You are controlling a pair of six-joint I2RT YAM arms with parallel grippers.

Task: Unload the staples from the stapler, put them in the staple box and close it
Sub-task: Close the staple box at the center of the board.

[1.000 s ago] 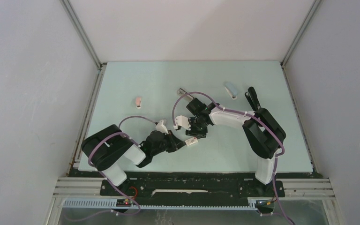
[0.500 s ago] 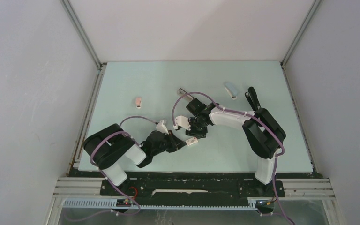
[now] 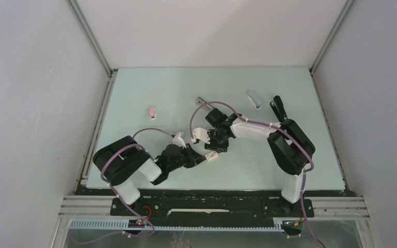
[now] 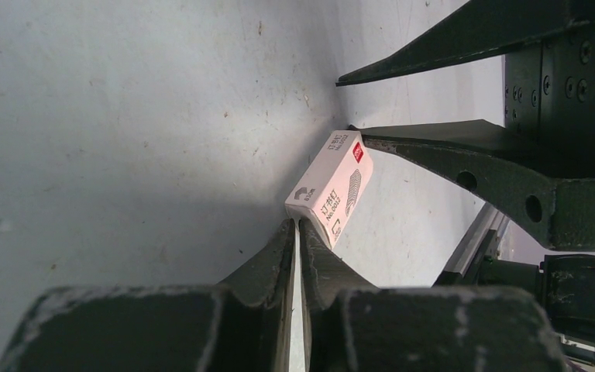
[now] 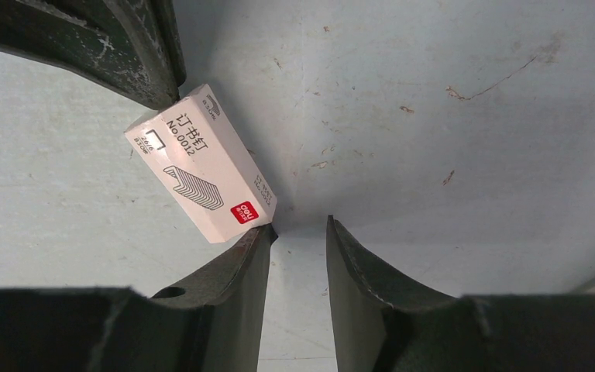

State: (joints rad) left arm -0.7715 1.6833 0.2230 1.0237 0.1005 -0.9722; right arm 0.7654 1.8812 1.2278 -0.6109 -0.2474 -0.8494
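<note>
Now, a small staple box (image 3: 212,156) is touched at opposite ends by both grippers, at about 6 o'clock of the table's (image 3: 134,88) middle.

The left gripper (image 4: 296,225) is seen fully closed, nothing being held between its fingers; its tips are set against the near corner of the white, red-labelled box, which lies flat at 1 o'clock of them. The right gripper (image 5: 298,225) is held partly open with only bare table in the gap; the box's red-labelled corner is touched by one fingertip (image 5: 263,232), at 10 o'clock of the gap. Loose staples cannot be made out in any view. A pink stapler (image 3: 153,111) is seen at 10 o'clock of the box and a blue-grey stapler (image 3: 255,99) at 1 o'clock, both well apart from it.
</note>
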